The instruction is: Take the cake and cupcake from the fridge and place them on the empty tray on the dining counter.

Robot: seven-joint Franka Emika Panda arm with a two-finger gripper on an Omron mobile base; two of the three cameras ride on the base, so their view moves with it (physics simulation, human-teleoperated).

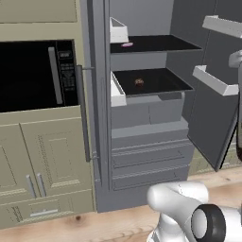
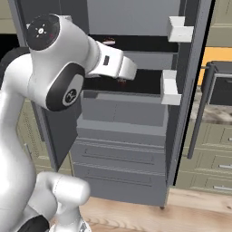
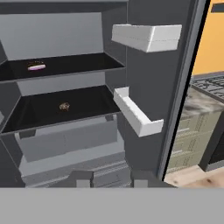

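Observation:
The grey fridge [image 1: 146,137] stands open in front of me. The cake [image 1: 127,45], a small pink and white slice, lies on the upper black shelf and also shows in the hand view [image 3: 36,67]. One shelf down sits the cupcake [image 1: 139,82], small, round and brown, seen again from the hand [image 3: 64,106] and just past my forearm [image 2: 121,80]. My gripper [image 3: 110,181] hangs outside the fridge, facing the shelves, its two tips apart with nothing between them. The tray and the dining counter are out of view.
White door bins [image 3: 138,116] [image 3: 148,37] jut from the open right door [image 1: 212,94]. A black microwave [image 1: 33,75] sits in the cabinets on the left. A marble worktop [image 3: 203,98] and an oven handle [image 2: 199,113] lie to the right. Drawers [image 1: 151,158] fill the fridge's lower part.

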